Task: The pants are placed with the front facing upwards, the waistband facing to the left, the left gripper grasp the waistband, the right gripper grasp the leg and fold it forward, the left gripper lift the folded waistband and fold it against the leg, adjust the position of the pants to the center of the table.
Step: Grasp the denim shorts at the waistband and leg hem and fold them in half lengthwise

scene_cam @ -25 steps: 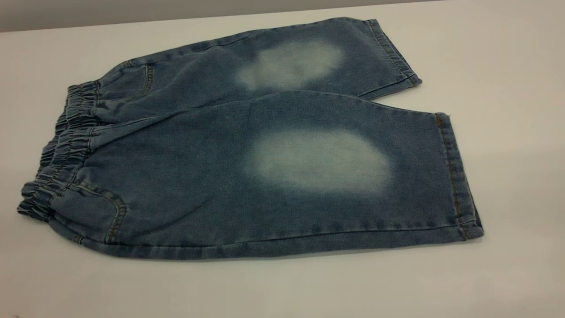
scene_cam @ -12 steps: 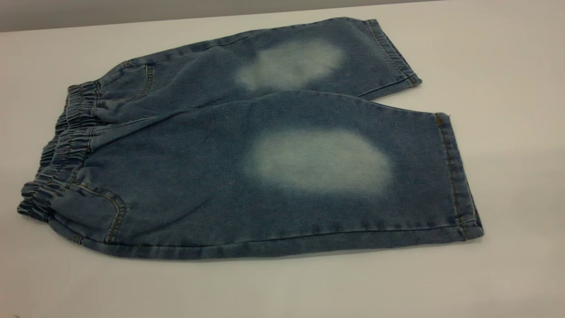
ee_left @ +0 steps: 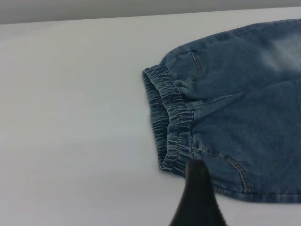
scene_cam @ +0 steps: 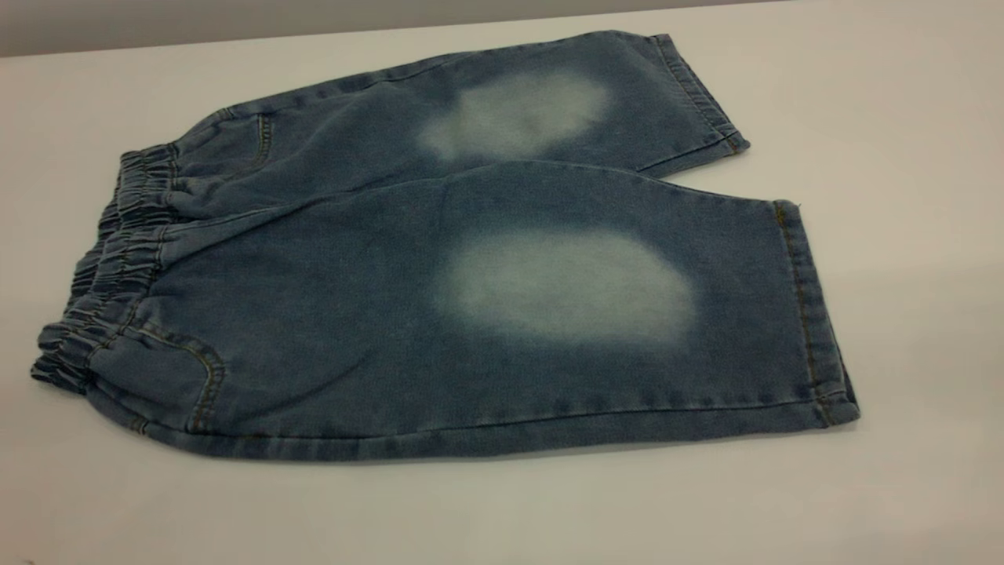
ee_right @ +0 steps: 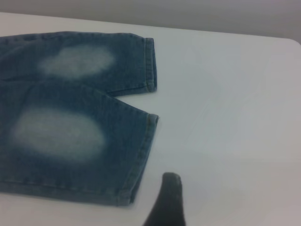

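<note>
Pants (scene_cam: pixel 439 267) flat front-up mid-table (scene_cam: pixel 902 118), waistband (scene_cam: pixel 106 271) at 9 o'clock, leg (scene_cam: pixel 627 314) hems at 3 o'clock; left gripper (ee_left: pixel 196 200) just off waistband, right gripper (ee_right: pixel 167 200) beside near hem, grip state cannot tell for either.

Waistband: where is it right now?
Exterior view: the waistband lies at the pants' left end, flat on the table; the left gripper hovers near it.
</note>
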`<action>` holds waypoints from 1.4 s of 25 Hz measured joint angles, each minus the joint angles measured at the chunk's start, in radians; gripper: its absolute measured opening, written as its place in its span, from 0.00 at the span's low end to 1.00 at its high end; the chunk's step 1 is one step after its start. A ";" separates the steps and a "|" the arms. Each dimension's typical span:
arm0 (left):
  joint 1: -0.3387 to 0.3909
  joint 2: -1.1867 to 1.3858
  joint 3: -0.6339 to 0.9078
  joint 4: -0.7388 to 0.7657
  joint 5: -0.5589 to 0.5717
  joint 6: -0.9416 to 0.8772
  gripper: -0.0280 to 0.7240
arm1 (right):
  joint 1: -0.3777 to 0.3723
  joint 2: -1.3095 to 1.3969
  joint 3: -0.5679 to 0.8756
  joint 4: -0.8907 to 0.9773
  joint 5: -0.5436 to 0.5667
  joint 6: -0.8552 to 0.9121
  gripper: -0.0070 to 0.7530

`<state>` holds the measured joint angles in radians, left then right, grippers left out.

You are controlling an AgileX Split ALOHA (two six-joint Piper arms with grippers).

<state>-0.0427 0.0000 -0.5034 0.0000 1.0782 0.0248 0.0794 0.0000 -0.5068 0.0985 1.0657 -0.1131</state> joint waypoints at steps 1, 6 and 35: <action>0.000 0.000 0.000 0.000 0.000 -0.001 0.67 | 0.000 0.000 0.000 0.000 0.000 0.000 0.78; 0.000 0.000 0.000 0.000 0.000 -0.001 0.67 | 0.002 0.000 0.000 0.002 0.000 0.000 0.78; 0.000 0.249 -0.126 0.018 -0.152 -0.004 0.67 | 0.002 0.175 -0.133 0.091 -0.038 0.031 0.78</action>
<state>-0.0427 0.2489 -0.6296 0.0184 0.9258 0.0212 0.0815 0.1749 -0.6402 0.1891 1.0272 -0.0818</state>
